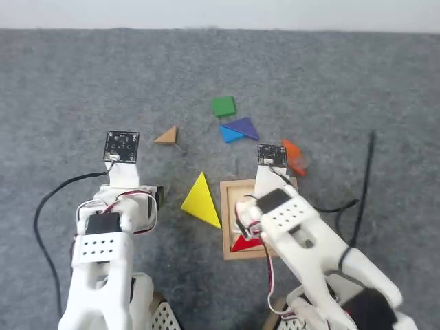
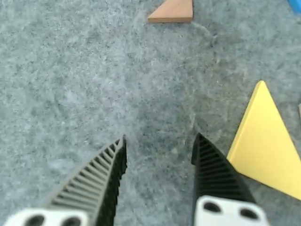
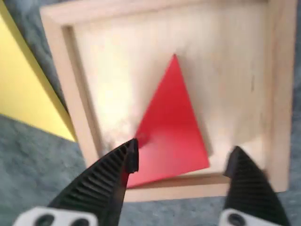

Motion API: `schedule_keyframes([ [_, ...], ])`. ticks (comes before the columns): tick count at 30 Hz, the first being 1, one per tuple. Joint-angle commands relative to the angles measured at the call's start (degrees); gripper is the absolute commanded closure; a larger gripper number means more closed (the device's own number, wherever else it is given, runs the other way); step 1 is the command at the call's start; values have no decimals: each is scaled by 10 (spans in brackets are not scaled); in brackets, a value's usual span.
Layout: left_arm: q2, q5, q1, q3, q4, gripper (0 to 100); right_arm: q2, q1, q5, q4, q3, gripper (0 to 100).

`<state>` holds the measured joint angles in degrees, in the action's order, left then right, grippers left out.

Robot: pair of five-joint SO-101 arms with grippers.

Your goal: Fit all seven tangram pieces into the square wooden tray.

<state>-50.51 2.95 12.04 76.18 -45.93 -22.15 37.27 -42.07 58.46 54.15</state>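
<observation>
The square wooden tray [image 1: 227, 206] [image 3: 66, 61] lies at centre right, and a red triangle [image 3: 171, 127] [image 1: 242, 243] rests in its near corner. My right gripper [image 3: 181, 155] hangs open just above that triangle, fingers on either side of it. A large yellow triangle [image 1: 201, 200] [image 2: 268, 141] lies on the carpet just left of the tray. My left gripper [image 2: 160, 150] stands open over bare carpet left of the yellow triangle. Farther off lie a brown triangle [image 1: 166, 135] [image 2: 173, 11], a green square [image 1: 223, 106], a blue triangle [image 1: 230, 133], a purple piece [image 1: 245, 126] and an orange piece [image 1: 293, 155].
Grey carpet [image 1: 82, 89] covers the table. Black cables run at the left [image 1: 42, 227] and at the right [image 1: 364, 185]. The loose pieces cluster beyond the tray. Open carpet stretches at far left and far right.
</observation>
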Motion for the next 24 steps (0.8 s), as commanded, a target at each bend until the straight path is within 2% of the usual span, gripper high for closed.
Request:
schedule_keyframes([
  [1, -13, 5, 3, 1, 11, 776, 14, 5, -68, -11, -41, 610],
  [5, -13, 5, 3, 1, 11, 776, 56, 2, -84, -29, -44, 551],
  [11, -13, 5, 3, 1, 11, 776, 116, -20, -182, -121, -44, 573],
  [17, -13, 5, 3, 1, 11, 776, 120, -19, -208, -158, -44, 633],
  [24, -13, 5, 3, 1, 11, 776, 119, -38, -204, -157, -44, 772],
])
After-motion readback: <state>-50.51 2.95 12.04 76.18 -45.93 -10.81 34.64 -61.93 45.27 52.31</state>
